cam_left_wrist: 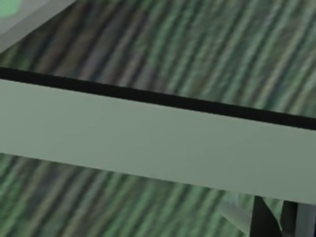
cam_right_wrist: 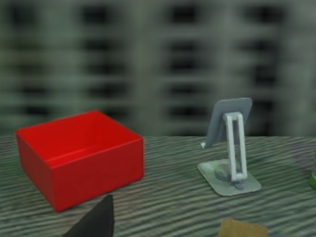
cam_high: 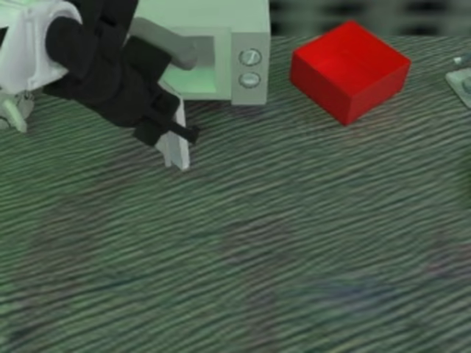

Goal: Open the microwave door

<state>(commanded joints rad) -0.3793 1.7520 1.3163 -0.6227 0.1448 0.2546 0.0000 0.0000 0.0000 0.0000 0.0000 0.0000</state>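
The microwave [cam_high: 246, 44] stands at the table's back, left of centre, its two silver knobs [cam_high: 250, 66] facing the front. The microwave door [cam_high: 179, 151] is swung out toward the table's front, edge-on from above, and leaves the cavity [cam_high: 195, 73] showing. My left gripper [cam_high: 180, 134] sits at the door's free edge, shut on the handle. In the left wrist view the door [cam_left_wrist: 148, 143] crosses as a wide pale band, with the left gripper [cam_left_wrist: 279, 222] close under it. Only a dark tip of my right gripper [cam_right_wrist: 98, 219] shows; that arm is outside the top view.
A red cube box [cam_high: 349, 70] sits right of the microwave and shows again in the right wrist view [cam_right_wrist: 79, 158]. A grey phone stand [cam_right_wrist: 229, 148] stands at the table's far right edge [cam_high: 462, 82]. A tan object [cam_right_wrist: 242, 229] lies near the right gripper.
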